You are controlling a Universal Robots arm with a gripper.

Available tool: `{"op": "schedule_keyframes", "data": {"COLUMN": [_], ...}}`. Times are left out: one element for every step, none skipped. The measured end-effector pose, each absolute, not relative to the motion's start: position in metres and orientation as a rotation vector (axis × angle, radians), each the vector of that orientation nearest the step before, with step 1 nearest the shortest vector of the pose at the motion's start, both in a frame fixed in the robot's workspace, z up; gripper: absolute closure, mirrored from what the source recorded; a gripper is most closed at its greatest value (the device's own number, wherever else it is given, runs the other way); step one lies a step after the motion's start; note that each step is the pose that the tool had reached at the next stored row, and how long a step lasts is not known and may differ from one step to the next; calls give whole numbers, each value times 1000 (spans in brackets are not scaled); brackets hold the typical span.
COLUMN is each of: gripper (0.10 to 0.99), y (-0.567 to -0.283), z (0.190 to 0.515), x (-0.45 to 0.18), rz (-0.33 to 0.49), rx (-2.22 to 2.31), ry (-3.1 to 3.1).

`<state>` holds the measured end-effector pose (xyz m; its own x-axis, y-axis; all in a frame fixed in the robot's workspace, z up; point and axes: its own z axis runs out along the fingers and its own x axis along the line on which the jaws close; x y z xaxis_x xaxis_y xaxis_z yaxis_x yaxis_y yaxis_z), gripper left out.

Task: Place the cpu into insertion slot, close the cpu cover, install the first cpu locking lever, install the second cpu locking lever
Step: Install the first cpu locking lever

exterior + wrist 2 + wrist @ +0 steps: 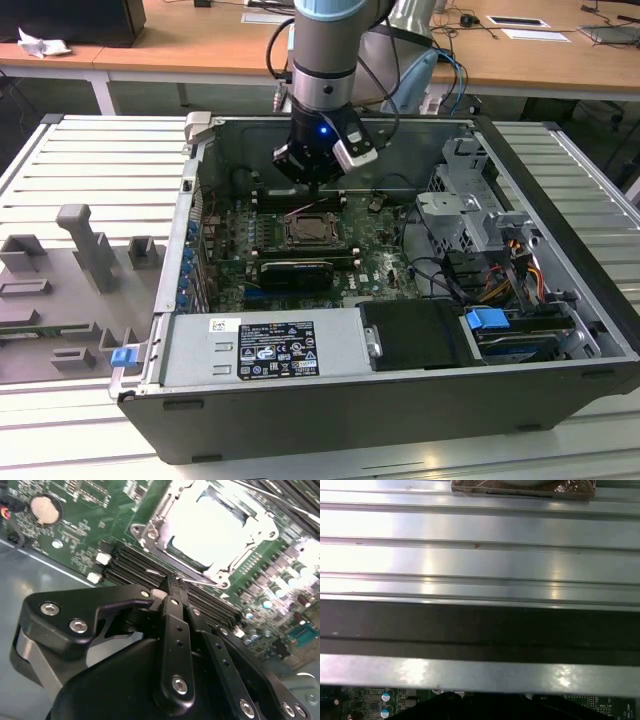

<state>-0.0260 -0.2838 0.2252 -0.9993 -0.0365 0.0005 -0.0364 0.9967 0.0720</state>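
Note:
In the exterior view my gripper [316, 186] hangs inside the open computer case, just behind the insertion slot [310, 230] on the green board. The second wrist view shows the black fingers [172, 625] pressed together, their tip [172, 582] right at a thin wire locking lever [205, 581] along the socket's edge. I cannot tell whether the tip touches the lever. The cpu [210, 525] glares pale inside the socket. The silvery cpu cover [160, 527] lies flat around it.
Long black memory slots [130, 565] run between my fingers and the socket, with a coin battery [45, 509] further off. A drive cage [470, 215] and cables fill the exterior view's right. The power supply [270, 345] sits at the front. The case wall [480, 625] is close.

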Motion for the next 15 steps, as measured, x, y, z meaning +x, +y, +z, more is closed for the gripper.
{"op": "schedule_keyframes", "data": {"gripper": [980, 980, 980, 980, 980, 980, 980, 980, 980, 980, 980, 980, 980, 980, 980], "y": [-284, -283, -283, -283, -282, -282, -282, -282, -282, -282, -282, -282, -282, -282, -282], "z": [224, 223, 221, 219, 218, 216, 214, 213, 211, 210, 210, 209, 209, 208, 208], "x": [-23, -22, -22, -21, -21, -21, -20, -20, -20, -19, -19, -18, -18, -18, -18], "rz": [-113, -113, -113, -112, -113, -113, -113, -113, -113, -113, -113, -113, -113, -113, -112], "rx": [58, 58, 58, 57, 57, 57, 58, 58, 57, 57, 57, 57, 57, 58, 58], "ry": [-3137, -3137, -3137, -3137, -3137, -3137, -3137, -3137, -3137, -3137, -3137, -3137, -3137, -3137, -3137]}}
